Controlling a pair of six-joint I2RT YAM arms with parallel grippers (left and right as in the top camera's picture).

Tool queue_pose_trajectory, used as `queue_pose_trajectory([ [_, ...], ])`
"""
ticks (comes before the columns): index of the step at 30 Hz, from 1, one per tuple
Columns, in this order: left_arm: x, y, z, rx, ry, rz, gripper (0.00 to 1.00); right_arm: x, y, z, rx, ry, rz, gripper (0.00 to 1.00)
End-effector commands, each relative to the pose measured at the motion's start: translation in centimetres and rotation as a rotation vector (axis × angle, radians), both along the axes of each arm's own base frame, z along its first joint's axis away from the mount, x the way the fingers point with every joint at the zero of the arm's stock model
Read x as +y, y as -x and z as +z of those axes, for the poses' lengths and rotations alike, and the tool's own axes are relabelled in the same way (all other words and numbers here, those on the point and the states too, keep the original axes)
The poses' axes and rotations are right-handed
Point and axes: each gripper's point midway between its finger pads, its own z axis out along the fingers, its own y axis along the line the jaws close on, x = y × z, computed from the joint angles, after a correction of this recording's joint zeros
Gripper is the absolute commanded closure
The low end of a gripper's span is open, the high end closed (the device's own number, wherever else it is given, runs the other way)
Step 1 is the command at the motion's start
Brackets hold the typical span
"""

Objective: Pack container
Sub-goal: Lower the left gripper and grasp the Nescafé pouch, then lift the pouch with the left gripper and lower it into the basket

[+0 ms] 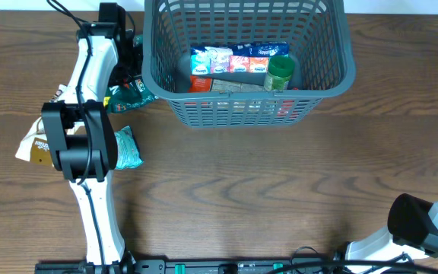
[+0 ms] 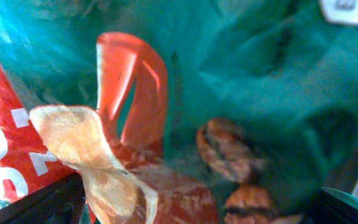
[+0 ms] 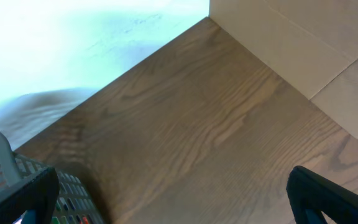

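Container (image 1: 234, 111) sits far centre on the table (image 1: 280, 198), upright and partly filled, with snack packets (image 1: 238, 57) and a green-lidded jar (image 1: 279, 72) on its base. Judged stiff, light plastic. The thick rim is the sound hold; the slotted walls could snag a fingertip. Left gripper (image 2: 185, 210) hangs close over a green coffee packet (image 1: 131, 93) just beside the container's left wall, jaws spread wide, nothing visibly clamped. Packet looks soft, crinkly and probably slippery, so pinch an edge fold, then lift above the rim before moving right. Right gripper (image 3: 169, 190) is wide apart and holds nothing, right of the container. Near table offers room. A teal packet (image 1: 126, 148) and a tan bag (image 1: 33, 143) lie left.
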Motion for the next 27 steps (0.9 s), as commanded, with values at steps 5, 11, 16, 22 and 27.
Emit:
queue_pose_trajectory([
  [5,0.5,3.6,-7.5,0.205,-0.011,-0.012,0.94,0.0,0.4,0.5,-0.017,-0.002,-0.011,0.01],
  [11,0.5,4.0,-7.5,0.213,-0.014,-0.082,0.94,0.0,0.4,0.5,-0.017,-0.002,-0.011,0.01],
  [16,1.5,4.2,-5.9,0.212,-0.012,-0.058,0.94,0.0,0.4,0.5,-0.017,-0.002,-0.011,0.01],
  [22,4.2,2.8,0.1,0.081,-0.018,0.001,0.94,0.0,0.4,0.5,-0.018,-0.002,-0.01,0.01],
  [27,7.2,1.8,8.5,-0.118,-0.036,0.071,0.94,0.0,0.4,0.5,-0.017,-0.002,-0.011,0.01],
])
